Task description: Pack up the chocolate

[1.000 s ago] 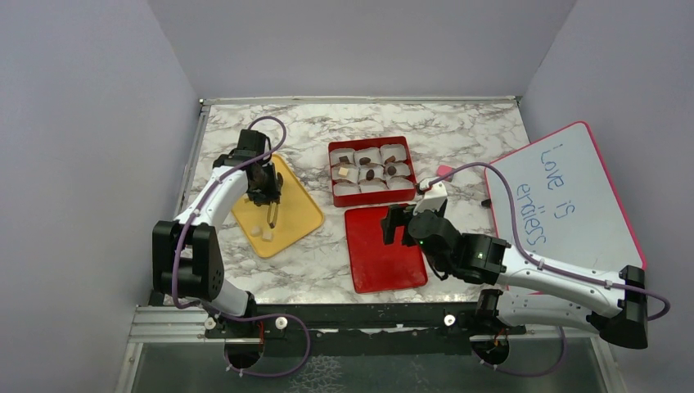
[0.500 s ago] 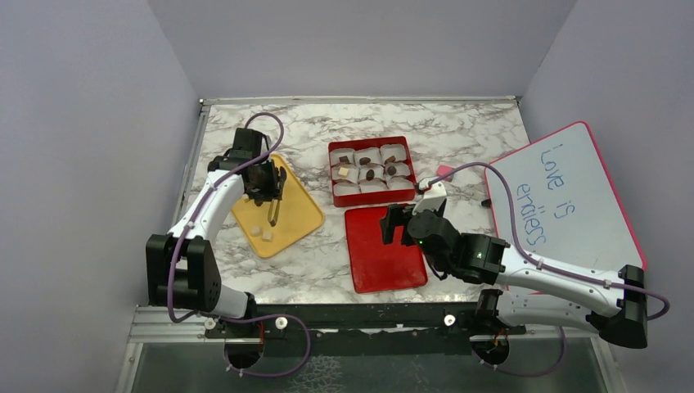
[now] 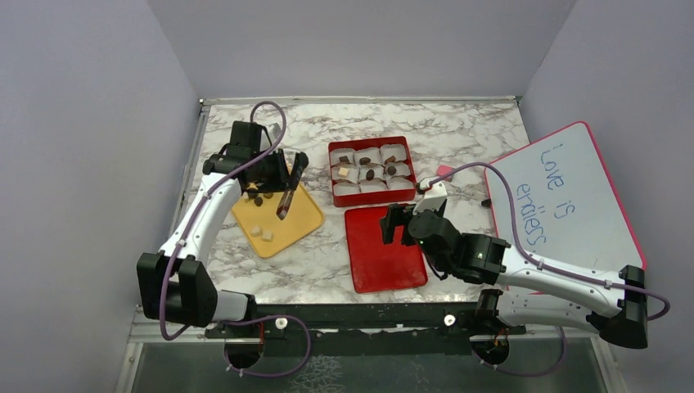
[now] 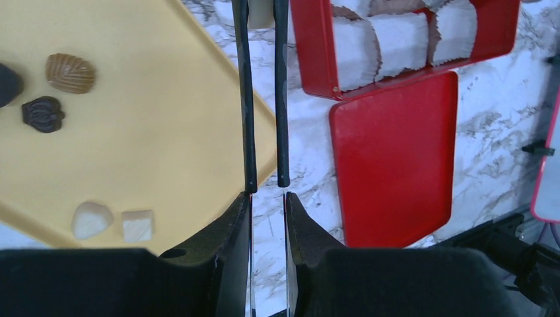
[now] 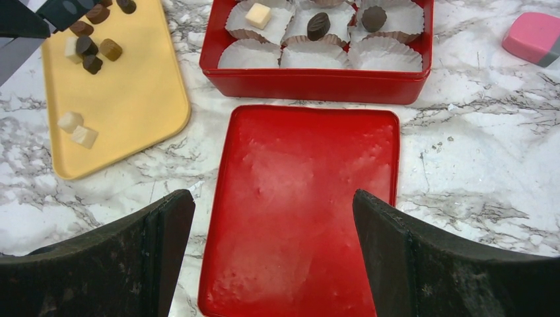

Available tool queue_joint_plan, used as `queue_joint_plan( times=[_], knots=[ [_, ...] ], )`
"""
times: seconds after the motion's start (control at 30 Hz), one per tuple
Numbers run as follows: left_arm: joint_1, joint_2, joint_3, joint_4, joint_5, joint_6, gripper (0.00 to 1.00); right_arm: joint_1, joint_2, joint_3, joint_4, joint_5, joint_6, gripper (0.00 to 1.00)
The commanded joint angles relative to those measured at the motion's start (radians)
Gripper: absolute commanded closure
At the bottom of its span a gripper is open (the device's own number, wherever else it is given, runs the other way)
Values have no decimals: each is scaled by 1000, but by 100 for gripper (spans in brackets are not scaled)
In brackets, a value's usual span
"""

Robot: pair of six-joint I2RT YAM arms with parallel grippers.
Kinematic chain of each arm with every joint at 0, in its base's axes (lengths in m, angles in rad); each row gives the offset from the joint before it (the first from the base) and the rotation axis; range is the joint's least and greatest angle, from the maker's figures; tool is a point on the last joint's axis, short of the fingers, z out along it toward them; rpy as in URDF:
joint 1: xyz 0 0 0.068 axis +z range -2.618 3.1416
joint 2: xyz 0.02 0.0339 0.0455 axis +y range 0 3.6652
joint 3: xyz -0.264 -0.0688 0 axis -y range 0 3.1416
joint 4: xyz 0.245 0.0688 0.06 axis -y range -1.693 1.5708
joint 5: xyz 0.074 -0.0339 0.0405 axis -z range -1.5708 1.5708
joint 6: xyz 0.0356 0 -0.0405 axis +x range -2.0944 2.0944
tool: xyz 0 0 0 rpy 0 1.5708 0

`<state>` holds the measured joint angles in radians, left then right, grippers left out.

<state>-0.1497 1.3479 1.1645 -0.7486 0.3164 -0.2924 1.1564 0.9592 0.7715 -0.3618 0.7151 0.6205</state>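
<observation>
My left gripper (image 3: 284, 190) (image 4: 267, 198) is shut on thin black tweezers (image 4: 245, 99), tilted toward the red box (image 3: 372, 170). A pale cream piece (image 4: 262, 13) sits between the tweezer tips beside the box's left wall. Loose chocolate lies on the yellow tray (image 3: 299, 214): brown rounds (image 4: 70, 72) and two cream cubes (image 4: 137, 225) (image 5: 76, 129). The box (image 5: 317, 84) has white paper cups, some holding pieces (image 5: 318, 25). My right gripper (image 3: 395, 225) (image 5: 271, 251) is open and empty above the red lid (image 5: 304, 205).
The red lid (image 3: 385, 248) lies flat in front of the box. A pink block (image 3: 444, 172) (image 5: 533, 38) sits right of the box. A pink-framed whiteboard (image 3: 565, 196) leans at the right. Grey walls enclose the marble table (image 3: 458, 131).
My left gripper has risen from the yellow tray and swung the tweezers from pointing down to pointing toward the red box. The right arm has not moved.
</observation>
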Motion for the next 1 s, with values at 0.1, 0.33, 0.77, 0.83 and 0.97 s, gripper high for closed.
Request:
queue_joint_plan(
  times=[0.1, 0.33, 0.77, 0.83, 0.97],
  knots=[
    [-109, -12, 50, 40, 109, 0, 80, -3, -25, 10, 6, -9, 22, 5],
    [-218, 35, 74, 87, 103, -28, 80, -2, -30, 6, 0, -4, 27, 5],
    [-302, 119, 66, 122, 58, -46, 80, -3, -38, 1, -2, 6, 27, 5],
    [-309, 125, 66, 123, 56, -47, 80, -2, -36, 0, 0, 7, 25, 5],
    [-318, 125, 57, 118, 49, -45, 80, -2, -35, 1, 1, 9, 22, 5]
  ],
)
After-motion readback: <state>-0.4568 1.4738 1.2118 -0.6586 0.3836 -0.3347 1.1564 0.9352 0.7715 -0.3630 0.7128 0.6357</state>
